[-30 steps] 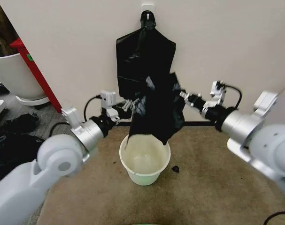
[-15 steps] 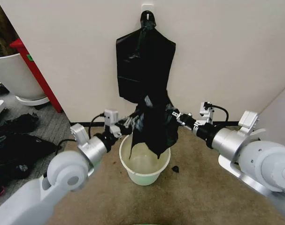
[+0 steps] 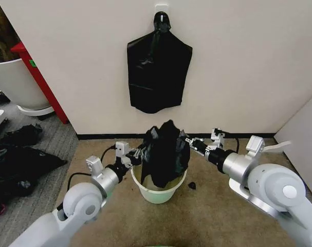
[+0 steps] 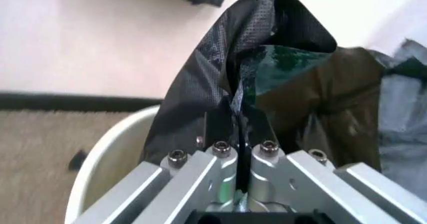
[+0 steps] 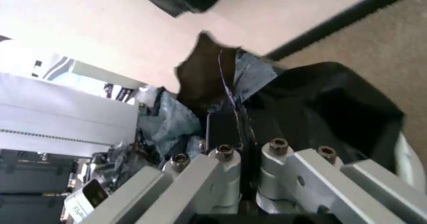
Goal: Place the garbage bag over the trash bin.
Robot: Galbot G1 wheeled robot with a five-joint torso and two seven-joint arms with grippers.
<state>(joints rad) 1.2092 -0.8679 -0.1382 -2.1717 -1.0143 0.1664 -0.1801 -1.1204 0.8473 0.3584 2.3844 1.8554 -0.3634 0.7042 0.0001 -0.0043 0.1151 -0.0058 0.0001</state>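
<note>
Garbage bag [image 3: 166, 152], thin glossy black wrinkled plastic, hangs bunched directly over the trash bin [image 3: 158, 191], a small round cream-white plastic bucket standing on the tan carpet, with its lower end dipping inside the bin's rim. Left claw [image 3: 139, 154] is at the bin's left rim, clamped on the bag's edge; in the left wrist view its fingers are pressed together on the film. Right claw [image 3: 189, 143] is at the bin's right rim, likewise pinching the opposite edge. Judged step: lowering the bag to the bin. The next move calls for spreading the mouth wider than the rim and drawing it down outside the rim.
</note>
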